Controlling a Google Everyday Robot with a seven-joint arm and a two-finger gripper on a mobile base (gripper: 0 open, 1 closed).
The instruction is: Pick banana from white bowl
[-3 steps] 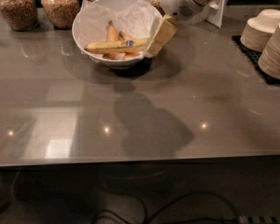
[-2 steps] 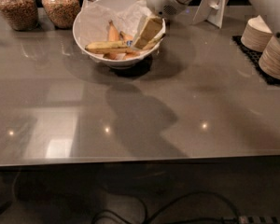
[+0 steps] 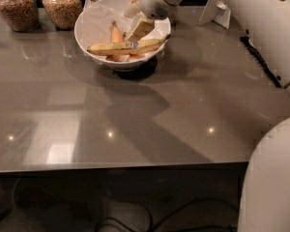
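Observation:
The white bowl (image 3: pixel 87 30), lined with crumpled white paper, stands at the back of the grey table. The banana (image 3: pixel 116 46) lies across the bowl's front, long and yellow with a blue sticker near its middle, its right end resting at the rim. My gripper (image 3: pixel 130 25) hangs over the right half of the bowl, just above the banana, open and holding nothing. One tan finger (image 3: pixel 140 30) points down at the banana. The arm reaches in from the upper right.
A shorter orange-tinted fruit (image 3: pixel 117 33) lies in the bowl behind the banana. Two grain-filled jars (image 3: pixel 17 6) (image 3: pixel 62 4) stand at the back left. A white card stand (image 3: pixel 217 8) is behind the arm. The table's front edge (image 3: pixel 116 167) runs across the lower frame.
The gripper has moved left from the bowl's right rim to above its inside. The stacked bowls at the right are hidden behind the arm now.

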